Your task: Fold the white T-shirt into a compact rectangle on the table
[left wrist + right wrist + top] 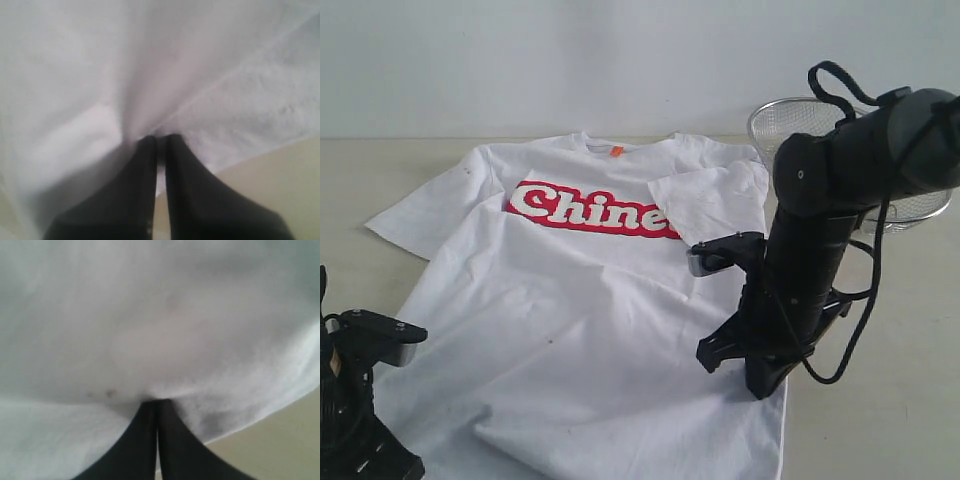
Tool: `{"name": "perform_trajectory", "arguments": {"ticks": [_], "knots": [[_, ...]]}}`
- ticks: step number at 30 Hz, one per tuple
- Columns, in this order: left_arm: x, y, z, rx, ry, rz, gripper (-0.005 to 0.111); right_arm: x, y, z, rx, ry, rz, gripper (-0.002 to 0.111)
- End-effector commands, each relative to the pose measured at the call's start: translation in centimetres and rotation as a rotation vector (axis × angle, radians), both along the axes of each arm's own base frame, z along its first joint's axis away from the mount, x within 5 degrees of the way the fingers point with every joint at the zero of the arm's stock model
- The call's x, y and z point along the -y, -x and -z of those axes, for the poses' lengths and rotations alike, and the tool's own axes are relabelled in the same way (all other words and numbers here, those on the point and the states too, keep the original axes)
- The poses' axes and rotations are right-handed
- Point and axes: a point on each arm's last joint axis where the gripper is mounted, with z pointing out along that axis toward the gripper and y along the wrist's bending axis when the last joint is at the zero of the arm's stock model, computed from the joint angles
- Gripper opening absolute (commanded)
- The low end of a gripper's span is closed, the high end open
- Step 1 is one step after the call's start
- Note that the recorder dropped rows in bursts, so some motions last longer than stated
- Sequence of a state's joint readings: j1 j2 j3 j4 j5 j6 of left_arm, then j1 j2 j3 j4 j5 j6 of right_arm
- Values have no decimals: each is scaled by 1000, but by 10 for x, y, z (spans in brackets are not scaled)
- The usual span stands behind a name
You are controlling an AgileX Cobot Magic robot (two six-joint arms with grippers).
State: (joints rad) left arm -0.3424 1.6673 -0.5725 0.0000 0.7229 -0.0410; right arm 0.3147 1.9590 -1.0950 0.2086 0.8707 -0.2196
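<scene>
- On the table (880, 400): one white shirt (590, 320), spread flat, red word up, sleeve on the right of the outside view folded in over the word's end.
- Seen only from outside: one wire basket (790, 118) behind the right arm.
- Seen only up close, from the wrists: left claw (160, 141) shut tight, pinching shirt cloth; right claw (158, 404) shut tight, pinching shirt cloth too.
- Counted: two claws, one shirt, one basket, one table.
</scene>
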Motion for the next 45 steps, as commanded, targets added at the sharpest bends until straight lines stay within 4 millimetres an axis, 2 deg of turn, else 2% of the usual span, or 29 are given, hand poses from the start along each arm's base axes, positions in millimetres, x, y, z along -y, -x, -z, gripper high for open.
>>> {"name": "perform_trajectory", "arguments": {"ticks": [1, 8, 11, 15, 16, 18, 19, 21, 22, 25, 28, 32, 37, 40, 45], "knots": [[-19, 1, 8, -18, -116, -14, 4, 17, -13, 8, 100, 74, 8, 0], [-19, -5, 9, 33, -106, -14, 4, 47, -30, 4, 155, 53, 126, 0], [-17, -7, 8, 39, -89, -16, 4, 46, -32, -1, 136, 39, 114, 0], [-12, -7, 7, 27, -45, -28, 4, 38, -24, -7, 61, 12, 75, 0], [-11, -7, 7, 26, -36, -30, 4, 36, -20, -11, 42, 6, 67, 0], [-8, -7, 7, 20, 6, -20, 4, 21, -8, -33, 17, -32, 31, 0], [-4, -8, 8, 37, 49, -14, 4, 4, 2, -50, 32, -55, -31, 0], [1, -11, 8, 70, 100, -17, 4, -23, 17, -69, 94, -62, -132, 0], [2, -12, 8, 74, 109, -16, 4, -32, 21, -70, 108, -54, -158, 0], [5, -15, 5, 123, 145, -15, 4, -58, 30, -61, 109, -47, -187, 0], [5, -16, -5, 166, 158, -15, 4, -72, 35, -49, 90, -37, -222, 0], [1, -13, -22, 209, 136, -33, 4, -72, 37, -27, -17, 8, -213, 0], [-6, -7, -20, 162, 60, -58, 4, -69, 42, -19, -32, 16, -216, 0], [-5, -6, -21, 167, 81, -52, 4, -65, 47, -7, -64, 33, -220, 0], [-3, -5, -40, 252, 142, -33, 4, -57, 59, 7, -122, 61, -223, 0]]}}
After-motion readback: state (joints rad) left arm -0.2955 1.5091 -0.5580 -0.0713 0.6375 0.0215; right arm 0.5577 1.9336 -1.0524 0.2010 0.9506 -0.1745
